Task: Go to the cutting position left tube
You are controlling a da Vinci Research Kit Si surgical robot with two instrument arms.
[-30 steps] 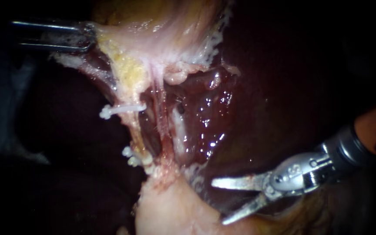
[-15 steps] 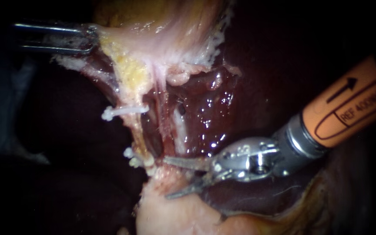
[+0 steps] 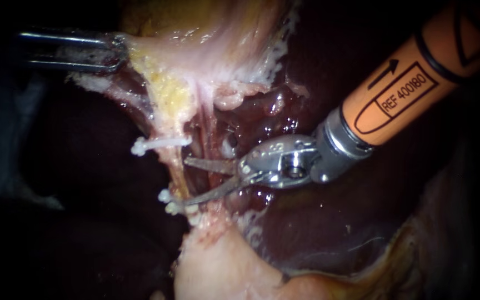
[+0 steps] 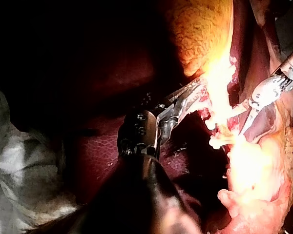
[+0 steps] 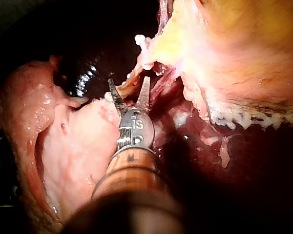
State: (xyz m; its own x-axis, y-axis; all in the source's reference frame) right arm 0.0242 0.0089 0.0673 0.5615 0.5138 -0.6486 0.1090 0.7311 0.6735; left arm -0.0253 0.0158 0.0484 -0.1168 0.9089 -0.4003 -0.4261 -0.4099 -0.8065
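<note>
The left tube (image 3: pixel 174 169) is a thin pale strand running down from the yellowish gallbladder (image 3: pixel 206 50). It carries a white clip (image 3: pixel 156 143) higher up and two more clips (image 3: pixel 169 203) lower down. My right instrument (image 3: pixel 183 183) has an orange shaft. Its two thin blades are open, and their tips reach the tube from the right, between the upper and lower clips. The lower blade lies close to the lower clips. The right wrist view shows the blades (image 5: pixel 128 85) spread at the strand. My left instrument (image 3: pixel 109 53) is shut on the gallbladder's edge, holding it up and to the left.
Dark red liver (image 3: pixel 334 222) fills the right side and glistens wet behind the blades. A second reddish strand (image 3: pixel 212 144) runs just right of the left tube. A pale pink lump of tissue (image 3: pixel 218 272) sits below the clips.
My right instrument has come up and to the left from the lower right, bringing its open blades to the left tube. The left instrument holds still.
</note>
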